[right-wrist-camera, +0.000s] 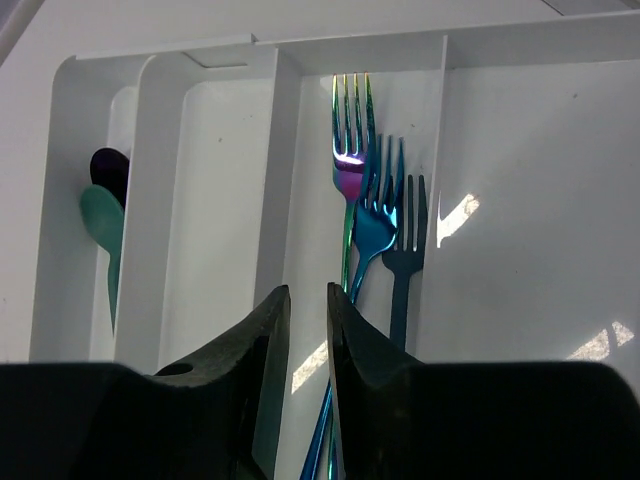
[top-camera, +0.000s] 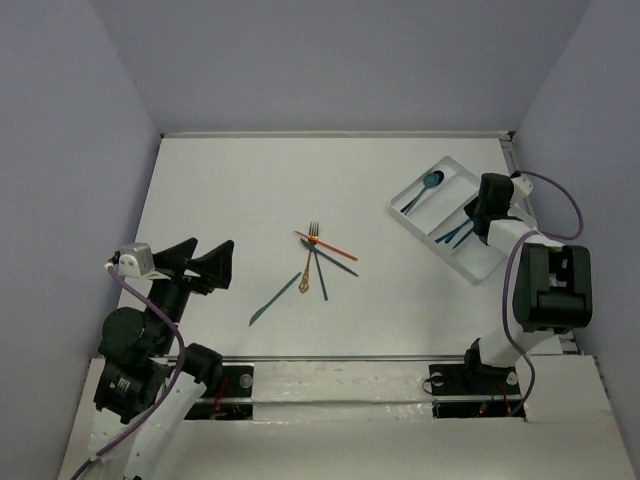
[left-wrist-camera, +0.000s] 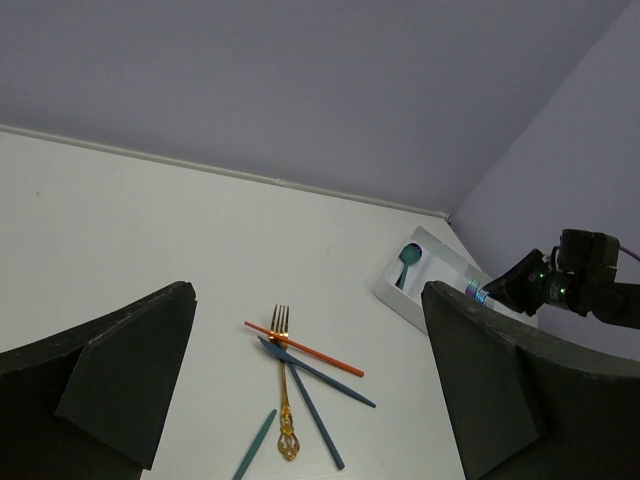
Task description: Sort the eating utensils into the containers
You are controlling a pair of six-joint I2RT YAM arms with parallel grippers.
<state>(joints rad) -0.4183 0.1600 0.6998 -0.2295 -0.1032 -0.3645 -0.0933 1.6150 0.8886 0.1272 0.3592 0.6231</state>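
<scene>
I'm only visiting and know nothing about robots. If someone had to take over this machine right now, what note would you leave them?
Left claw: open and empty, above the table, left of the loose pile.
Right claw: over the white tray, fingers almost together above the fork compartment. I cannot tell if it grips a handle.
Done: three forks share one compartment; two spoons lie in the end compartment.
Left: five pieces on the table. A gold fork, an orange-red piece and two dark blue ones lie crossed together; a teal piece lies apart from them.
</scene>
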